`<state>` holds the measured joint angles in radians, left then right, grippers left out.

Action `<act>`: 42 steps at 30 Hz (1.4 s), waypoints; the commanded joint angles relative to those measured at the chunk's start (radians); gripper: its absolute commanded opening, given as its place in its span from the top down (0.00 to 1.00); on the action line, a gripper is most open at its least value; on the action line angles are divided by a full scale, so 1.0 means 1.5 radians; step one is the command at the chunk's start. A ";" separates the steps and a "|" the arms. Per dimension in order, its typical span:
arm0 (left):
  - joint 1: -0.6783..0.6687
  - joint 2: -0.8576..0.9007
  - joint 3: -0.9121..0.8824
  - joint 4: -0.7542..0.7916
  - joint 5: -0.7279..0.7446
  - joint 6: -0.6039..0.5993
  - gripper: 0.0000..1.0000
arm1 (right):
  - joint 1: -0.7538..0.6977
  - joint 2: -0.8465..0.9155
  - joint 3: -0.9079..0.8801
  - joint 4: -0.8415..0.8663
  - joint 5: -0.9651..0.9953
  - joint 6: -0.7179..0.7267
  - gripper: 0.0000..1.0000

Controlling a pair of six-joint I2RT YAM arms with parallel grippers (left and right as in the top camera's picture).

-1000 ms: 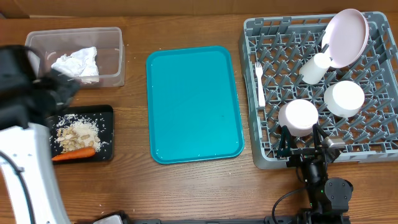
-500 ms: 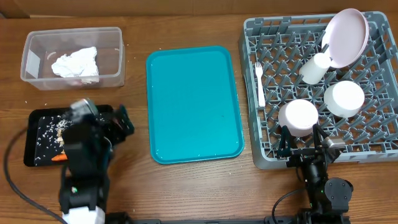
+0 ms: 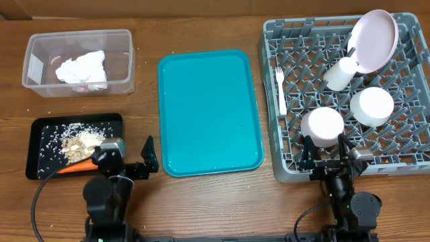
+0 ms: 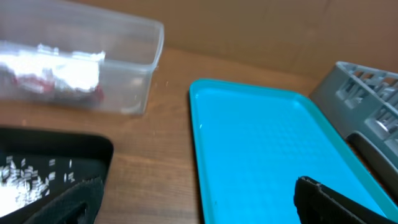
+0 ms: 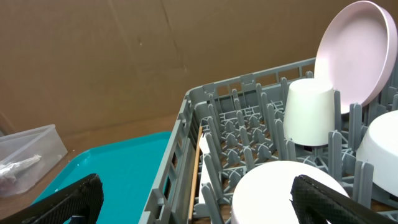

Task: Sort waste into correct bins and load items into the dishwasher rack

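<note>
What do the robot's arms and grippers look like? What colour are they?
The left arm and right arm are black with rounded joints. The left gripper and right gripper each have two flat black fingers and a small silvery-grey block beside them. A thin black cable curls off the left arm.

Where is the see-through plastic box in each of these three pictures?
Overhead: the clear tub sits at the top left, above the black tray.
Left wrist: the tub is at the upper left, with the crumpled paper inside.
Right wrist: only a corner of the tub shows, at the lower left edge.
Shared landmark: the teal tray lies just right of the tub in all three.
</note>
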<state>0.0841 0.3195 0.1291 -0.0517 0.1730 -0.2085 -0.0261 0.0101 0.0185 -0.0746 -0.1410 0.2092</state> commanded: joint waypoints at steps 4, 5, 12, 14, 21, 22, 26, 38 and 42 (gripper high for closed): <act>-0.015 -0.113 -0.058 0.003 0.008 0.032 0.00 | -0.003 -0.005 -0.007 0.003 0.006 -0.001 0.00; -0.017 -0.120 -0.064 0.004 0.008 0.032 0.00 | -0.003 -0.005 -0.007 0.003 0.006 -0.001 0.00; -0.044 -0.214 -0.083 -0.005 0.002 0.053 0.00 | -0.003 -0.005 -0.007 0.003 0.006 -0.001 0.00; -0.044 -0.211 -0.083 -0.008 0.003 0.071 0.00 | -0.003 -0.005 -0.007 0.003 0.006 -0.001 0.00; -0.043 -0.211 -0.083 -0.009 -0.017 0.105 0.00 | -0.003 -0.005 -0.007 0.003 0.006 -0.001 0.00; -0.043 -0.211 -0.083 -0.009 -0.020 0.125 0.00 | -0.003 -0.005 -0.007 0.003 0.006 -0.001 0.00; -0.043 -0.210 -0.083 -0.008 -0.017 0.124 0.00 | -0.003 -0.005 -0.007 0.003 0.006 -0.001 0.00; -0.043 -0.210 -0.083 -0.008 -0.017 0.124 0.00 | -0.003 -0.005 -0.007 0.003 0.006 -0.001 0.00; -0.043 -0.210 -0.083 -0.008 -0.017 0.124 0.00 | -0.003 -0.005 -0.007 0.003 0.006 -0.001 0.00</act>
<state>0.0257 0.0158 0.0116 -0.0631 0.1604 -0.0475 -0.0265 0.0101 0.0185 -0.0753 -0.1413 0.2092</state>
